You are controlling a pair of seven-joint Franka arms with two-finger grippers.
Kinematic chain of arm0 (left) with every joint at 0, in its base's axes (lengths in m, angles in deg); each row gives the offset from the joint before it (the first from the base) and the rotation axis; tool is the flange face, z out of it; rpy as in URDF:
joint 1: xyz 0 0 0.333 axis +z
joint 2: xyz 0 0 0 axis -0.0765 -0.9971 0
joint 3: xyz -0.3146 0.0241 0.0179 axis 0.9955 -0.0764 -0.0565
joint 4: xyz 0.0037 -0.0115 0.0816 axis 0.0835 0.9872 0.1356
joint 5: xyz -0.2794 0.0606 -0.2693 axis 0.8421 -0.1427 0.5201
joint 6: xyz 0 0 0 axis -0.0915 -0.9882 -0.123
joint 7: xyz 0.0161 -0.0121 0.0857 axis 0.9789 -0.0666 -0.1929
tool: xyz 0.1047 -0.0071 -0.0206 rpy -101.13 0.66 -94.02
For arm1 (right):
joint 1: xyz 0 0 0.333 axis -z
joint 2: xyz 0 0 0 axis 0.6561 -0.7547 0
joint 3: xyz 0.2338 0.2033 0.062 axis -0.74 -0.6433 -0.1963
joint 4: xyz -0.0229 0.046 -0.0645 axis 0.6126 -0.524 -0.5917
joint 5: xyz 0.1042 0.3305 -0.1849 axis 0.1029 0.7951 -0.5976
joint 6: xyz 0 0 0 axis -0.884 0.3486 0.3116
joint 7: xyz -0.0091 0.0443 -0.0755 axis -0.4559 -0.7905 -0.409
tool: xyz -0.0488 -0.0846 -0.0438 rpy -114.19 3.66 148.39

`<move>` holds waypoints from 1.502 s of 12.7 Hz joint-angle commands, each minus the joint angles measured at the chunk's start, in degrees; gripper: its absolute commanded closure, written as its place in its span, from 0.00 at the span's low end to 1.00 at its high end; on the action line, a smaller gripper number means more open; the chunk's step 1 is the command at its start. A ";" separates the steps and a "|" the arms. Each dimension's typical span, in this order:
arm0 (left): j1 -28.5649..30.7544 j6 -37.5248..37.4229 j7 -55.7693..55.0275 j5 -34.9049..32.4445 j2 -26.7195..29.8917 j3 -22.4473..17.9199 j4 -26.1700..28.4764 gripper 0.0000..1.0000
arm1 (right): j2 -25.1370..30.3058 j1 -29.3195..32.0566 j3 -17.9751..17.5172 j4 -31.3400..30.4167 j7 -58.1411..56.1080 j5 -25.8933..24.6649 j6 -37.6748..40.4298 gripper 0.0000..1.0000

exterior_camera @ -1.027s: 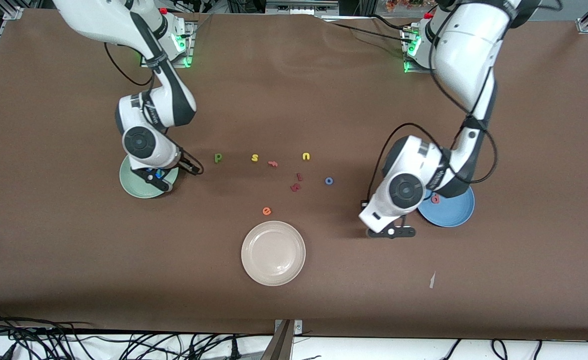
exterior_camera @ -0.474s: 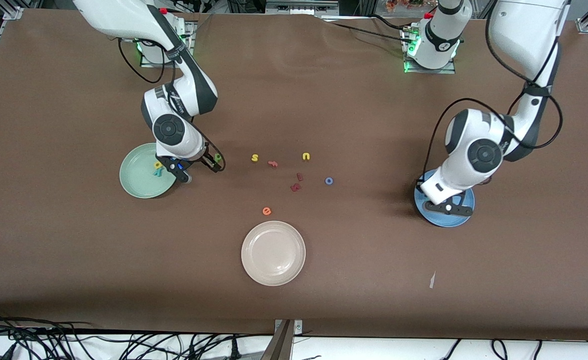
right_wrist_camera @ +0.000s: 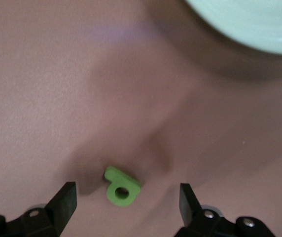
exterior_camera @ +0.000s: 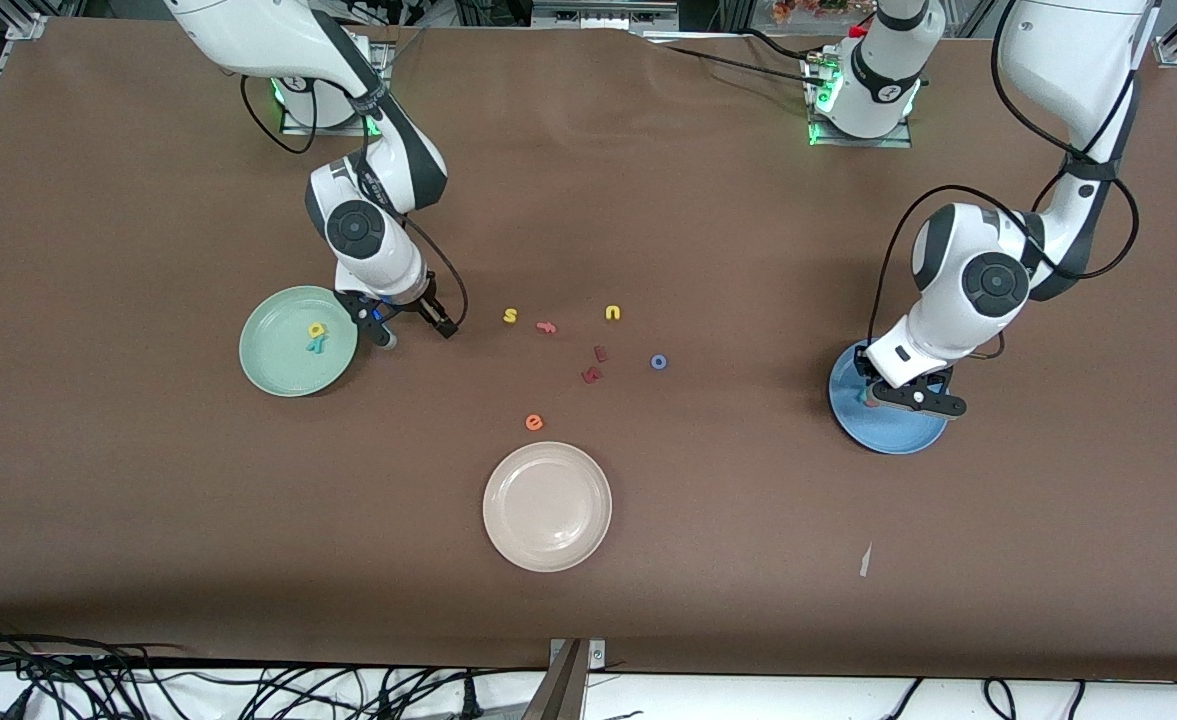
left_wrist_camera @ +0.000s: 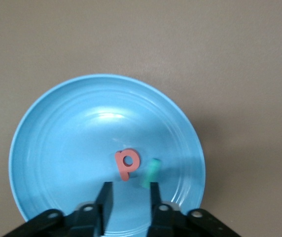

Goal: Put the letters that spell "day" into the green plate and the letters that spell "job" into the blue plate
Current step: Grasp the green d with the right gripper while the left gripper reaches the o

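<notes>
My right gripper (exterior_camera: 414,328) hangs low over the table beside the green plate (exterior_camera: 273,370), open. The lime green d (right_wrist_camera: 122,187) lies flat between its fingers, touching neither. The yellow a (exterior_camera: 317,329) and teal y (exterior_camera: 314,346) lie in the green plate. My left gripper (exterior_camera: 914,399) hovers over the blue plate (exterior_camera: 888,437) and is open with nothing between its fingers. In that plate (left_wrist_camera: 57,148) the salmon p (left_wrist_camera: 126,163) lies flat, and the teal j (left_wrist_camera: 150,173) rests by one fingertip. The blue o (exterior_camera: 658,362) sits on the table mid-way between the plates.
Loose letters lie mid-table: a yellow s (exterior_camera: 510,316), a salmon f (exterior_camera: 546,326), a yellow u (exterior_camera: 613,313), two dark red letters (exterior_camera: 595,365) and an orange e (exterior_camera: 534,422). A cream-white plate (exterior_camera: 547,506) stands nearer the front camera.
My right gripper left the green plate and came down around the d. My left gripper swung over the blue plate and opened; the j now lies in the plate.
</notes>
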 commanded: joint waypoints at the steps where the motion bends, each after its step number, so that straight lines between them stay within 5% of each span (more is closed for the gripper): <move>1: -1.26 -9.89 -5.12 -0.21 0.33 1.28 -7.29 0.00 | -0.21 -0.04 -0.71 -0.66 1.13 0.69 -1.87 0.33; 5: -8.19 -10.19 -25.40 1.37 -3.54 6.12 -11.96 0.00 | -0.12 -0.04 -0.71 -0.57 0.34 0.69 -1.78 0.76; 8: -15.75 -10.19 -38.43 1.37 -9.33 6.21 -18.98 0.00 | 0.49 -0.04 -0.71 -0.31 0.34 0.60 -1.34 0.91; 10: -19.09 -10.19 -44.06 1.37 -13.37 6.21 -23.38 0.00 | 2.15 -0.04 -0.36 0.04 -0.97 0.43 0.14 0.91; 13: -22.27 -9.75 -48.56 1.37 -16.72 6.21 -25.33 0.00 | 4.53 0.05 3.58 5.21 -9.56 0.43 13.56 0.91; 15: -23.15 -9.13 -50.93 1.28 -18.39 6.21 -25.42 0.00 | 5.41 0.05 8.84 8.03 -18.95 0.43 21.13 0.91; 19: -24.73 -9.04 -52.17 1.46 -19.81 6.21 -25.51 0.10 | 4.10 0.75 19.66 7.34 -39.97 0.78 21.43 0.91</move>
